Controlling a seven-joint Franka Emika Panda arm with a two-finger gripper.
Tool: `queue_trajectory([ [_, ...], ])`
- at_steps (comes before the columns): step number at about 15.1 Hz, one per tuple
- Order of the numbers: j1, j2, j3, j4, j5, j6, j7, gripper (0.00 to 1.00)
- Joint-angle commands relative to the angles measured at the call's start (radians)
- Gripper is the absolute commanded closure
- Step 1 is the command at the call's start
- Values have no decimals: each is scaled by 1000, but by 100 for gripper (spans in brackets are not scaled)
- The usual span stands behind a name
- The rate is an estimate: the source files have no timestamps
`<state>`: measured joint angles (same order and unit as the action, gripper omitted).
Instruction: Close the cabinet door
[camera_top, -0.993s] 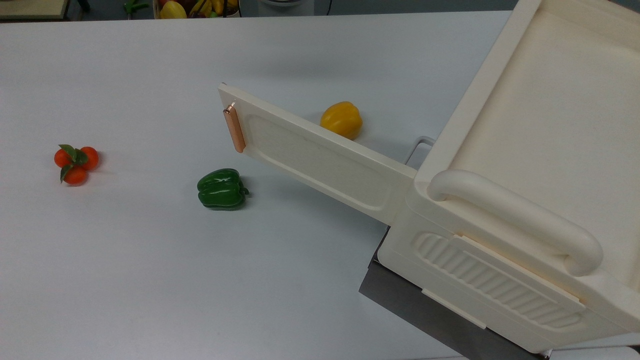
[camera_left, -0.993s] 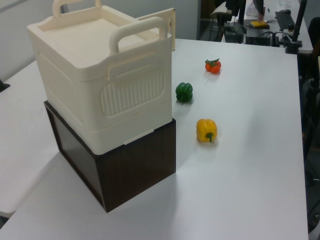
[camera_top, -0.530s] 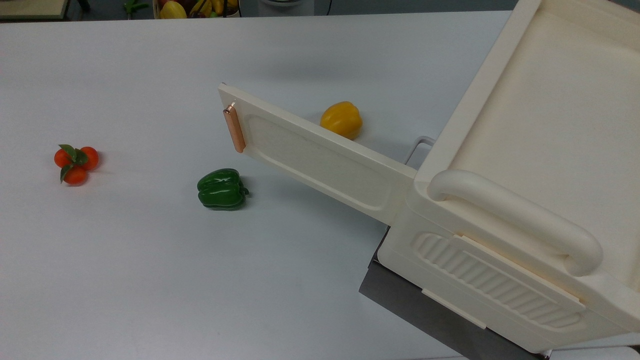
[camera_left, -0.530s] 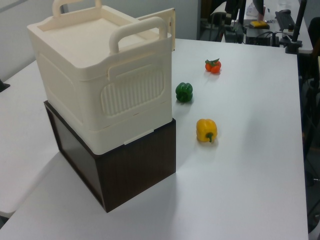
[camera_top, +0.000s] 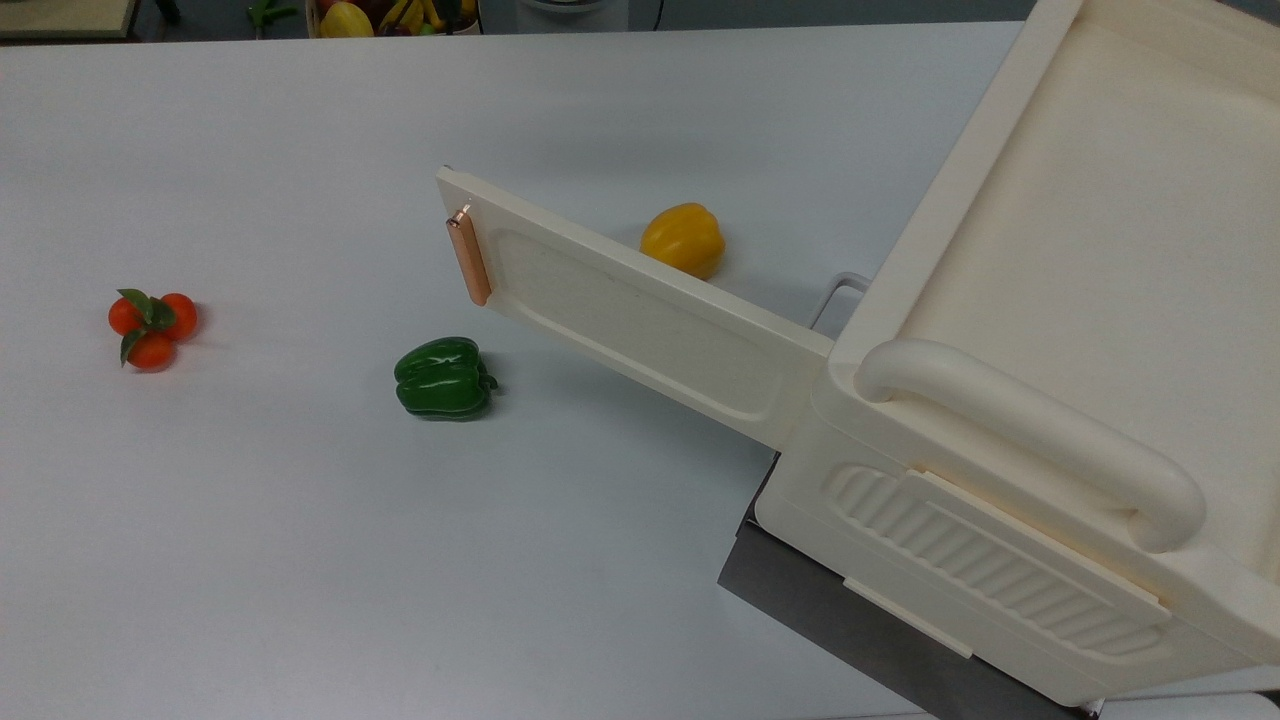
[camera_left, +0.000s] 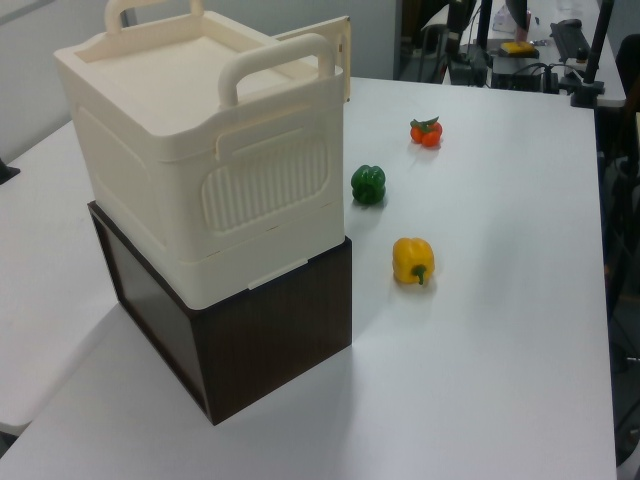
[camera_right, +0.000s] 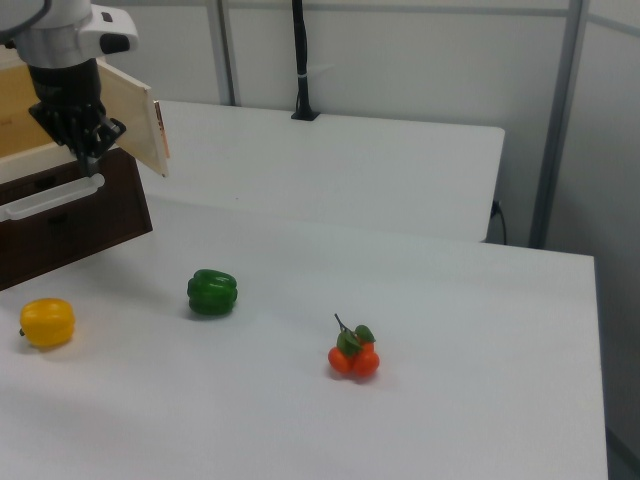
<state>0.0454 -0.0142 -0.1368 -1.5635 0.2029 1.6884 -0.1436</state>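
Top view: we see the cabinet door (camera_top: 640, 320) swung wide open from the cream cabinet (camera_top: 1050, 400), its copper handle (camera_top: 468, 258) at the free end.
Door's neighbours: yellow pepper (camera_top: 684, 238) at 12 o'clock, green pepper (camera_top: 443, 377) at 8 o'clock.
Gripper (camera_right: 88, 150): in the right view we find it hanging away from the door; its fingers are nearly closed.

Gripper (camera_right: 90, 160) hung away from the open cabinet door (camera_right: 130, 115) and the dark box (camera_right: 70, 215). Yellow pepper (camera_right: 47, 322) lay on the table (camera_right: 420, 270); green pepper (camera_right: 212, 292) sat beyond the door's free edge. Tomato cluster (camera_right: 352, 355) lay well apart, bare tabletop around it.
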Motion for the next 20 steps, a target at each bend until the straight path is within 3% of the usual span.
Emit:
queue_trajectory([
  [1, -47, 13, 3, -18, 154, 127, 50, 100],
  [4, -71, 40, -10, -18, 271, 273, 96, 100],
  [7, -90, 75, -12, -18, 450, 455, 110, 100],
  [9, -90, 111, -12, -17, 532, 581, 147, 100],
  [14, -76, 187, 8, -9, 639, 752, 161, 100],
  [20, -76, 238, 86, -6, 653, 850, 161, 100],
])
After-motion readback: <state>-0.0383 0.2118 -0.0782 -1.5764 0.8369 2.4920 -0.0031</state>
